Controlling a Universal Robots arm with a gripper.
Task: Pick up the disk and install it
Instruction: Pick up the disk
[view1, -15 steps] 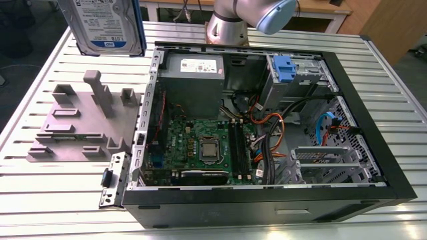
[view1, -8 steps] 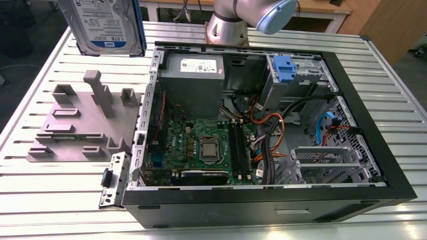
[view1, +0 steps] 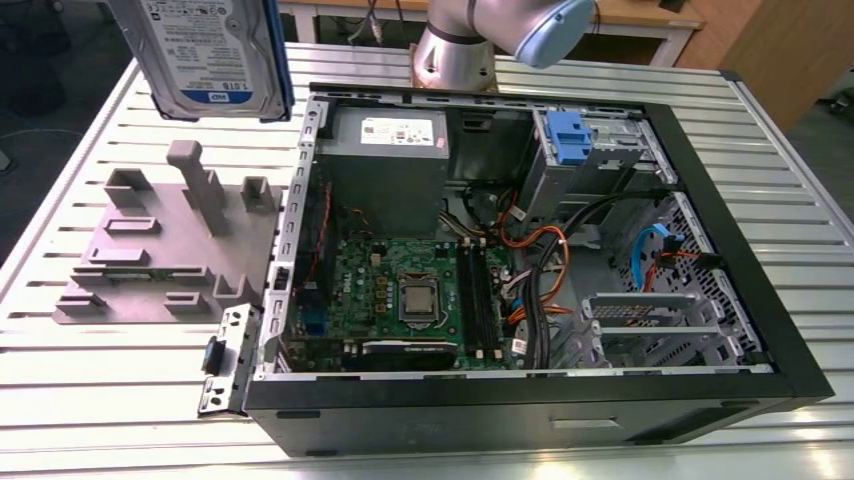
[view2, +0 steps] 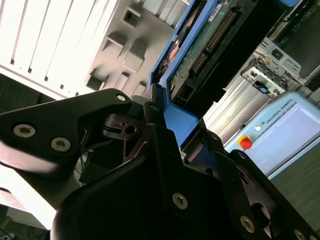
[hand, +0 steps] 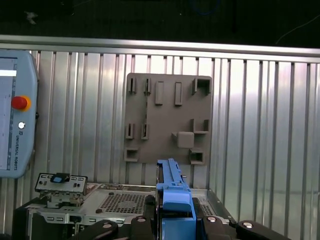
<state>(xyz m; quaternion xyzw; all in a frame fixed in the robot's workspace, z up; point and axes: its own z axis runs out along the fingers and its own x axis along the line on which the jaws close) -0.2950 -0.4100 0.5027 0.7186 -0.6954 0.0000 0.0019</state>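
Silver metal framed by blue plastic rails, the disk (view1: 214, 55) hung high over the grey fixture plate (view1: 147, 250) on the exterior view's left. It was clear of the bench (view1: 80, 390) and well apart from the open computer case (view1: 534, 410). In the first wrist view the tool (hand: 174, 210) was closed on the disk's blue rail, with a finger on each side of it. The second wrist view showed the same clamp from below, beside the disk's green circuit side.

The hold looked like the weak point. It sat on a narrow plastic rail at one end of the disk, so the weight hanging off it could have let the disk swing or creep between the fingers, or flexed the rail off the metal body. A tilted disk would probably have caught on the case's rim or jammed in the guides of the drive bay (view1: 601, 150). The orange and black cables (view1: 541, 240) lay close to the bay and could have been snagged. The blue caddy clip (view1: 567, 135) sat at the bay's mouth and could have blocked the way in.

The upper part of the disk was cut off at the edge of the exterior view. The tool's own body hid how much of the rail the pads covered. The bay's interior lay in shadow, so it could not be told which slot was free.
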